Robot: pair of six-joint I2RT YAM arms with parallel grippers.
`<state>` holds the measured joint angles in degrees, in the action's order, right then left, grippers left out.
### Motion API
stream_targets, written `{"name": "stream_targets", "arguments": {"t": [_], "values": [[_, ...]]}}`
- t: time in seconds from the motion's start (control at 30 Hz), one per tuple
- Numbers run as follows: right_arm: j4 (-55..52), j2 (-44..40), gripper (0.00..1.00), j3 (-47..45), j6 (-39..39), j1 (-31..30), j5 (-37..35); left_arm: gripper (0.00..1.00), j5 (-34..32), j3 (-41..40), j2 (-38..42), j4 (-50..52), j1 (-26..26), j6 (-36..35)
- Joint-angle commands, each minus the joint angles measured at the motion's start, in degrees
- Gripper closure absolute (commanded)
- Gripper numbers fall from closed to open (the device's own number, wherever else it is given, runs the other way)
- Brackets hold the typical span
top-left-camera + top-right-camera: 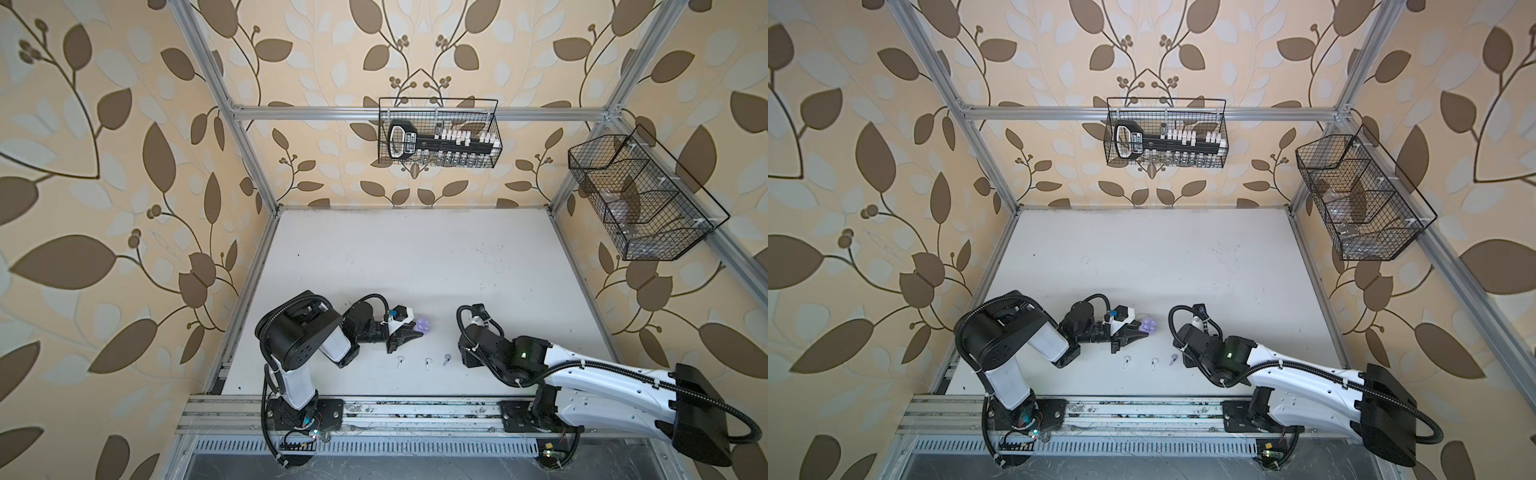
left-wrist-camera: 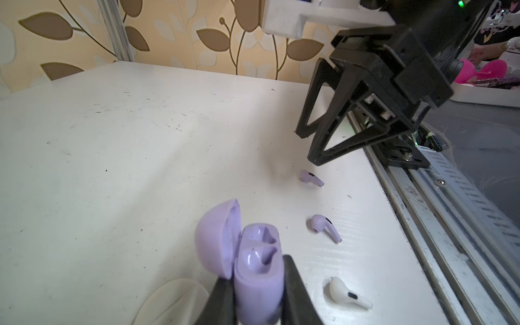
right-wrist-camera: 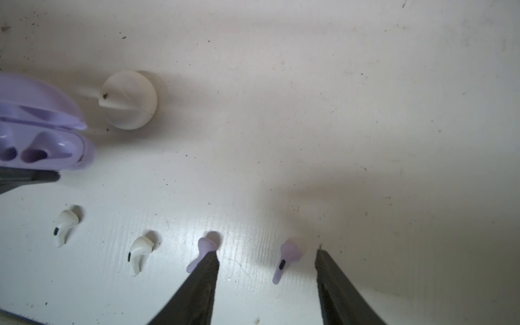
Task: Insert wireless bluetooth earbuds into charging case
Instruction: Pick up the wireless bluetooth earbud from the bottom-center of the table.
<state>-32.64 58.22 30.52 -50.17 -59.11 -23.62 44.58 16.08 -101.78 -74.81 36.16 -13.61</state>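
On the white tabletop (image 3: 337, 112), the left tool (image 2: 256, 281) was clamped on the base of the pale lavender round plastic charging case (image 2: 253, 247). Its lid was open and both wells were empty, probably steadied for loading.

The right tool (image 3: 266, 254) had its jaws apart, straddling a lavender stemmed plastic earbud (image 3: 287, 259), likely lining up a pick.

Count, earbuds in one row:
- Lavender: two, with the second lavender earbud (image 3: 204, 247) beside a fingertip.
- White: two, a first white stemmed earbud (image 3: 64, 225) and a second white earbud (image 3: 140, 250).
- Cases: two, counting the closed white round case (image 3: 129, 100).

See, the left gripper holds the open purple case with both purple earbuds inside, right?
No. The left gripper does hold the open purple case, but its sockets are empty; both purple earbuds lie on the table, as the left wrist view shows.
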Motion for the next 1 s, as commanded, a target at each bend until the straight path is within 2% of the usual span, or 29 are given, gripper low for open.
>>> {"name": "stream_targets", "arguments": {"t": [0.0, 0.17, 0.53, 0.97], "values": [[-1.55, 0.63, 0.46, -2.16, -2.43, 0.55, -1.27, 0.92, 1.83, -1.12, 0.33, -3.06, 1.3, -3.46], [1.26, -0.07, 0.51, -5.16, -3.38, 2.47, 1.56, 0.92, 1.99, -1.79, 0.35, -3.3, 1.97, -4.99], [3.06, -1.17, 0.53, -7.2, -3.81, 3.56, 4.82, 0.92, 2.66, -2.15, 0.35, -3.59, 2.33, -5.47], [6.79, 3.68, 0.62, -7.55, -2.66, 4.84, 6.74, 0.91, 2.2, -2.28, 0.18, -4.15, 2.42, -5.29]]}}
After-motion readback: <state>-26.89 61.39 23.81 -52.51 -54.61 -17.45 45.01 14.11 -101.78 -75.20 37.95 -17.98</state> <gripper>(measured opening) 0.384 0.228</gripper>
